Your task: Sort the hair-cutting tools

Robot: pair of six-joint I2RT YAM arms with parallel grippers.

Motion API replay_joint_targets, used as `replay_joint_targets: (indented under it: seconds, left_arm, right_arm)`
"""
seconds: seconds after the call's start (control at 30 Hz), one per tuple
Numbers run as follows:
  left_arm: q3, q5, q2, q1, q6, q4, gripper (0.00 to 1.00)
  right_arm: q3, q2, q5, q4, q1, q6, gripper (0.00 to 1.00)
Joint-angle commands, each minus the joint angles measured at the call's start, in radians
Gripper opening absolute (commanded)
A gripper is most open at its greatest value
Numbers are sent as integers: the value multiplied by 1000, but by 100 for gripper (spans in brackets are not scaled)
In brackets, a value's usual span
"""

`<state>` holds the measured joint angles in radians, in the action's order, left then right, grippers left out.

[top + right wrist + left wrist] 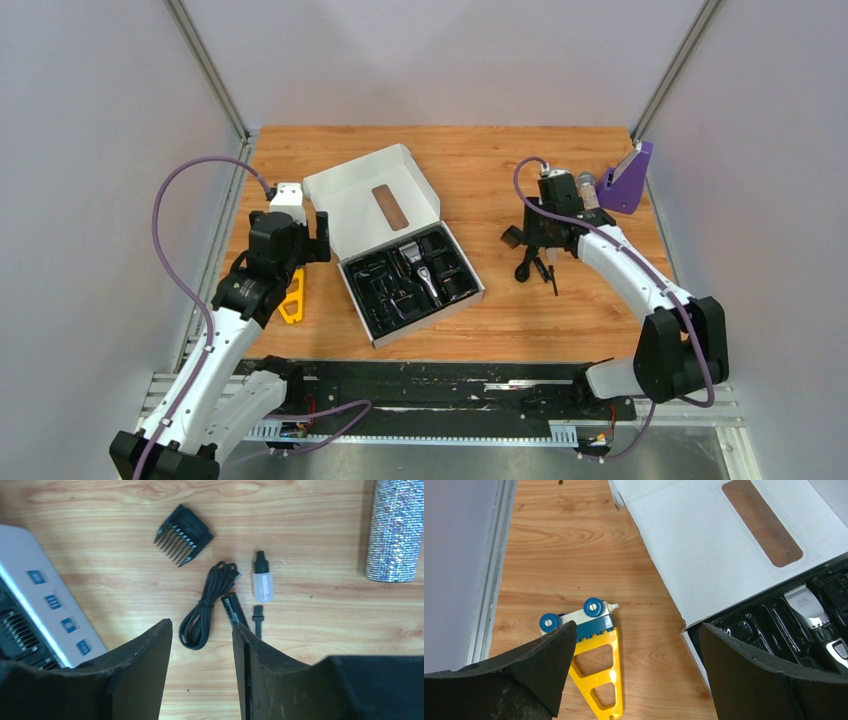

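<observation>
Clipper in its box, loose pieces on the right

We see a wooden table [480,150] with a white box [350,205] lying open left of centre, its lid folded back and its black moulded tray nearest the arms. The tray holds several black parts we cannot tell apart.

The left gripper [636,630] hangs over the table just left of the box. Its fingers [539,665] are spread wide and hold nothing. The right gripper [201,626] hangs over the loose pieces on the right half of the table. Its jaws are partly open and grip nothing. In the wrist view the loop end of the cord shows in the gap, and we cannot tell whether the fingers touch it.

The clipper [422,272] lies in the middle of the tray, its silver blade head towards the lid. A glittery silver cylinder [395,530] lies at the far right, next to a purple piece [628,180] at the table's edge. A yellow triangular piece [599,675] lies flat left of the box, with a blue and white wheeled part [584,617] at its far end.

The coiled black cord [205,607] lies well apart from the box. The black comb guard [184,534] sits just beyond it, teeth towards the cord. A small clear bottle [262,582] with a black cap lies beside the cord. The thin black stick [231,607] lies between cord and bottle, its near end hidden behind the right finger
</observation>
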<state>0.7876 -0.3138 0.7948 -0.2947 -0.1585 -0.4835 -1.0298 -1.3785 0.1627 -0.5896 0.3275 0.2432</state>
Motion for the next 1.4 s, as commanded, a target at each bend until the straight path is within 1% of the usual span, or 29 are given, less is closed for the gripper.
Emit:
replay_joint_targets:
  seconds: [0.0, 0.17, 0.43, 0.8, 0.93, 1.07, 1.3, 1.37]
  left_arm:
    - [26, 14, -14, -3, -19, 10, 100]
    - [24, 28, -22, -3, -22, 11, 100]
    - [24, 33, -32, -3, -22, 11, 100]
    - [20, 35, -28, -3, -17, 17, 100]
    - [19, 42, -24, -3, -15, 19, 100]
    - [19, 44, -20, -3, -15, 19, 100]
    - [18, 44, -17, -3, -13, 20, 100]
    - [18, 43, -17, -3, -13, 20, 100]
  right_arm:
    - [15, -28, -9, 14, -56, 21, 49]
    - [31, -73, -45, 46, -101, 24, 46]
    - [67, -126, -29, 73, -107, 15, 42]
    - [84, -230, -51, 121, -107, 16, 38]
    - [83, -249, -55, 130, -107, 15, 36]
    - [82, -265, -64, 131, -108, 15, 32]
    - [84, -261, -80, 125, -108, 16, 32]
    - [83, -249, -77, 117, -106, 16, 27]
